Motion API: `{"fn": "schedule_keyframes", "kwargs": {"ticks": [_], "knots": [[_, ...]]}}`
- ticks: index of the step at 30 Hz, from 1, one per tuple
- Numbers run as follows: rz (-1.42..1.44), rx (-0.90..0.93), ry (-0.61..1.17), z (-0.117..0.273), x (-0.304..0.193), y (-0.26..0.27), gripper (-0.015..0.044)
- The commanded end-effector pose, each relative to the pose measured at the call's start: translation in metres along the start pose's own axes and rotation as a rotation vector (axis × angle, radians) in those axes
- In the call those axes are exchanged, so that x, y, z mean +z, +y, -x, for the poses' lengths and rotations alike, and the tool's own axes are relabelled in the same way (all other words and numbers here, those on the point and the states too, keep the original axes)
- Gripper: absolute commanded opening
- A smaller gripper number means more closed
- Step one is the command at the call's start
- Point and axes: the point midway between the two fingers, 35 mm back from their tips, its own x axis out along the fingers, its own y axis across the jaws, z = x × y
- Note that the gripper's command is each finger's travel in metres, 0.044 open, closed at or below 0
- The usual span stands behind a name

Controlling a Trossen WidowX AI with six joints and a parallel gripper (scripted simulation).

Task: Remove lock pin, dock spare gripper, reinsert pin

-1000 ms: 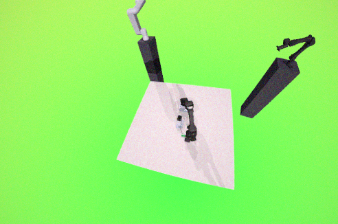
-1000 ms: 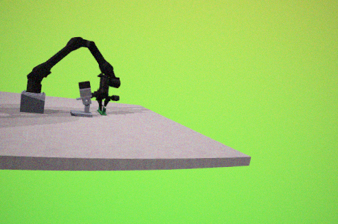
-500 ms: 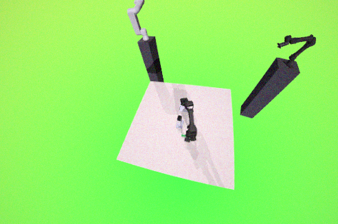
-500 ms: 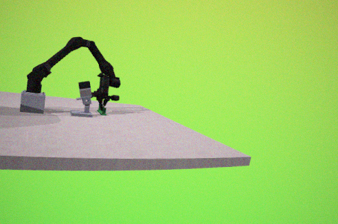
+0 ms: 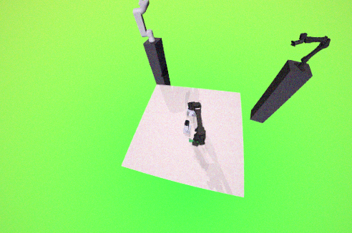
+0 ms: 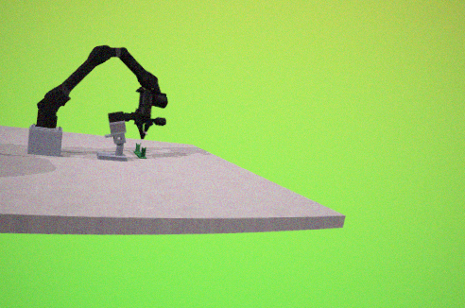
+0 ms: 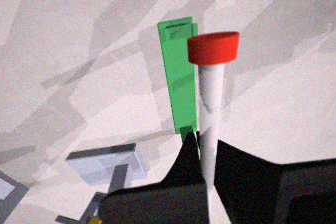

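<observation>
My gripper (image 6: 143, 136) (image 7: 194, 136) is shut on the lock pin (image 7: 208, 95), a white shaft with a red head. The head points away from the fingers in the wrist view. The green holder (image 5: 191, 141) (image 6: 140, 152) (image 7: 178, 90) stands on the table just below the fingertips, with no pin in it. The grey mount (image 5: 187, 131) (image 6: 119, 147) (image 7: 105, 167) stands beside it, towards the arm's base. A grey block (image 6: 117, 128) with a dark top is at the mount's upper end; the frames do not clearly show whether it is the docked spare gripper. The socket's inside is hidden.
The arm's grey base block (image 6: 44, 141) stands behind the mount. The pale table (image 5: 158, 143) (image 6: 176, 194) carries shadows. Two dark pedestals (image 5: 156, 61) (image 5: 281, 91) with other arms stand beyond its edges.
</observation>
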Motion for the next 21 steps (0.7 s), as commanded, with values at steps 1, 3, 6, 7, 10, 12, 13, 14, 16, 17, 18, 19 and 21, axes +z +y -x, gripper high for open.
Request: {"fn": "schedule_keyframes", "kwargs": {"ticks": [1,3,6,7,10,12,13,14,16,17,18,19,21], "knots": [[0.0,-0.006,0.0,0.01,-0.003,-0.001,0.0],[-0.001,-0.002,-0.001,0.002,-0.001,0.0,0.0],[-0.001,-0.002,-0.001,0.002,-0.001,0.0,0.0],[-0.001,-0.002,-0.001,0.002,-0.001,0.0,0.0],[-0.001,-0.002,-0.001,0.002,-0.001,0.0,0.0],[-0.001,-0.002,-0.001,0.002,-0.001,0.0,0.0],[-0.001,-0.001,0.0,0.003,-0.001,0.0,0.0006],[-0.001,-0.001,-0.001,0.003,0.0,0.002,0.0],[-0.001,-0.001,-0.001,0.005,0.0,0.006,0.0],[0.0,0.0,-0.001,0.006,0.0,0.009,0.0],[0.0,0.0,-0.001,0.007,0.0,0.012,0.0],[0.0,0.0,-0.001,0.008,0.001,0.014,0.0],[0.0,0.001,-0.002,0.009,0.001,0.02,0.0]]}}
